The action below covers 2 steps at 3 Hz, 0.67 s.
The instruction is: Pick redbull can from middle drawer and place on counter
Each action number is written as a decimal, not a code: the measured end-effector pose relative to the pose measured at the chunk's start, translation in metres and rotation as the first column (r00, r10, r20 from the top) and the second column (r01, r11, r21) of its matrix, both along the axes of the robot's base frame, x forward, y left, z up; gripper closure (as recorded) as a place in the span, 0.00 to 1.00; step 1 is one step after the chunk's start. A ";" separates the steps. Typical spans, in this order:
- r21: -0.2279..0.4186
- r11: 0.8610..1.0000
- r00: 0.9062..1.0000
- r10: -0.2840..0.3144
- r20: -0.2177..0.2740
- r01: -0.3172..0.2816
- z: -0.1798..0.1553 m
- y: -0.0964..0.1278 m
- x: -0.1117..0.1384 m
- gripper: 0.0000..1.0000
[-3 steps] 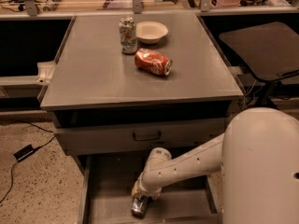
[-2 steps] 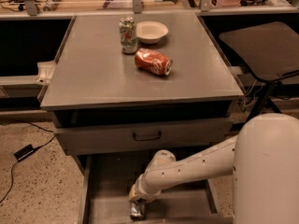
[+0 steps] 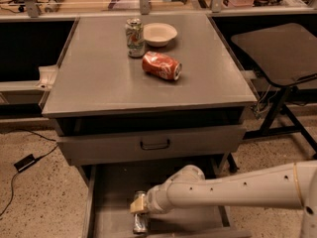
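Observation:
The redbull can (image 3: 140, 224), slim and silver, lies on the floor of the open middle drawer (image 3: 110, 202) near its front. My gripper (image 3: 139, 207) reaches down into the drawer from the right and is closed around the middle of the can. The white arm stretches across the drawer from the lower right. The grey counter (image 3: 99, 78) lies above, at the top of the cabinet.
On the counter a red cola can (image 3: 162, 66) lies on its side, a green-and-white can (image 3: 134, 37) stands upright, and a white bowl (image 3: 159, 33) sits behind. A shut drawer front with a dark handle (image 3: 154, 144) is above the open drawer. A dark side table (image 3: 277, 48) stands at the right.
The arm has swung a little to the left and higher in the drawer. The gripper is now closed around the can's middle. The can stays on the drawer floor.

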State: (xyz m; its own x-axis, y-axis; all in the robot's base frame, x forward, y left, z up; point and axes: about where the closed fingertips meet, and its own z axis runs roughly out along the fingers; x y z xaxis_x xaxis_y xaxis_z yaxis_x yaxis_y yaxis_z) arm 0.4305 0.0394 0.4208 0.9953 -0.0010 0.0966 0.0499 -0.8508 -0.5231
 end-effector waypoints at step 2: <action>0.110 0.992 0.978 0.035 0.206 -0.059 0.106 -0.016 -0.010 1.00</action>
State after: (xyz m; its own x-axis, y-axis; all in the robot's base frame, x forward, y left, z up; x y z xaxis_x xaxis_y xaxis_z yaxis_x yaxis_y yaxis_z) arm 0.4203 0.0237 0.5266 0.9539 0.0222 0.2992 0.2038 -0.7799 -0.5918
